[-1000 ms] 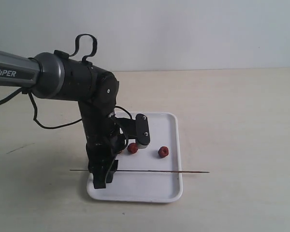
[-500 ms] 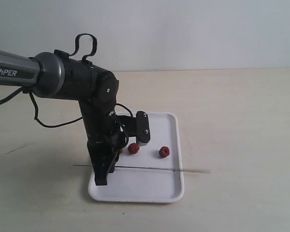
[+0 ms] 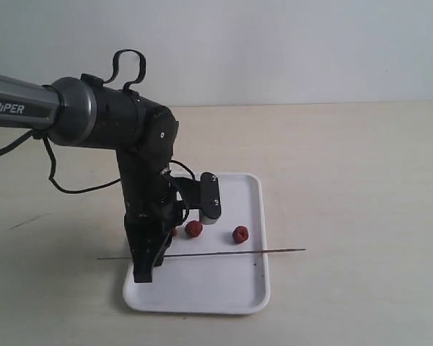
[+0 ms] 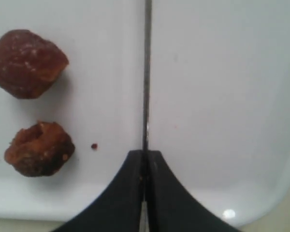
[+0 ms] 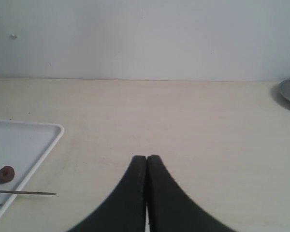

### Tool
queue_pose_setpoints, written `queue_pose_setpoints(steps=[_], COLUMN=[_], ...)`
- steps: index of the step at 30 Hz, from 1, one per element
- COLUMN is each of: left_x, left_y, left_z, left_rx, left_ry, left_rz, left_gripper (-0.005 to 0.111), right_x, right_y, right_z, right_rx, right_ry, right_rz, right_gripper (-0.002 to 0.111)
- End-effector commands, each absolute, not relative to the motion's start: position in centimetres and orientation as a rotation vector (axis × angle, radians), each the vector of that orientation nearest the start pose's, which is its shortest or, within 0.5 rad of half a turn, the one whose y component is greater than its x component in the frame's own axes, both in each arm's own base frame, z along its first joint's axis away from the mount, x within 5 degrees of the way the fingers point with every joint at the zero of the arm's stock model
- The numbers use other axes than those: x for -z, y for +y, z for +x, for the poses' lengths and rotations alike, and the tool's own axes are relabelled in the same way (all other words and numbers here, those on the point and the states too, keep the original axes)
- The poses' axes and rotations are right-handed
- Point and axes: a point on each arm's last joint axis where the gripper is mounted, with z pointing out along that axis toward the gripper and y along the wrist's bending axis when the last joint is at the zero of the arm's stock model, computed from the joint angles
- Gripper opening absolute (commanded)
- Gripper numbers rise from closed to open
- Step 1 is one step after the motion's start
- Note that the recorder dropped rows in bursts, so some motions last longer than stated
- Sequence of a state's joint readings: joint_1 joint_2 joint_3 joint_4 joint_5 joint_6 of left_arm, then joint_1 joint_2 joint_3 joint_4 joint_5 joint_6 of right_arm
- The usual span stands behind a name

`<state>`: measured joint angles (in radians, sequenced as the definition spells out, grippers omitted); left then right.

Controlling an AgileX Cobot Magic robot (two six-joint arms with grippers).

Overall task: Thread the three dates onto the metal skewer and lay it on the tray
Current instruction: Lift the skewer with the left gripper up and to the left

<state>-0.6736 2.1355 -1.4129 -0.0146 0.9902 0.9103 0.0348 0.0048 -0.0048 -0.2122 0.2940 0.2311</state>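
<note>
On the tray (image 3: 227,292) lie three dates (image 3: 194,228), one partly hidden behind the left gripper (image 4: 145,155). That gripper is clamped on the metal skewer (image 3: 231,253), which crosses the tray and overhangs both sides. Beside the tray, the right gripper (image 5: 146,159) is closed and empty.

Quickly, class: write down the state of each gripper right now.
Left gripper: closed on the metal skewer.
Right gripper: closed, holding nothing.
</note>
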Motion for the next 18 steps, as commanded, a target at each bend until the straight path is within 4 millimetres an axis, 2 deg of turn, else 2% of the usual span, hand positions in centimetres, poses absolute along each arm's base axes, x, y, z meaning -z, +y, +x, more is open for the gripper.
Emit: queue_pose_setpoints(steps=[1,10,13,18], left_x=[-14.4,-20.9,-23.1,-25.5], left_y=[-24.5,-24.4,-23.9,-22.1], left_z=[30.3,29.4,29.1,29.4], left_rx=[-0.005,0.027,0.019,-0.012], left_ry=[-2.179,-2.327,-2.485,-2.783], left_rz=[-2.228,-2.348,-2.264,-1.987], left_gripper=[0.000,0.000,0.000,0.000], right_x=[-18.8,-18.8,-18.8,-18.8], right_y=[-0.4,-0.4,-0.4,-0.4], right_z=[5.5,5.5,5.5,5.5], right_rx=[0.012,0.011,0.011,0.011], right_ry=[1.765,1.765,1.765,1.765], right_rz=[0.035,0.037,0.037,0.037], right_gripper=[0.000,0.000,0.000,0.000])
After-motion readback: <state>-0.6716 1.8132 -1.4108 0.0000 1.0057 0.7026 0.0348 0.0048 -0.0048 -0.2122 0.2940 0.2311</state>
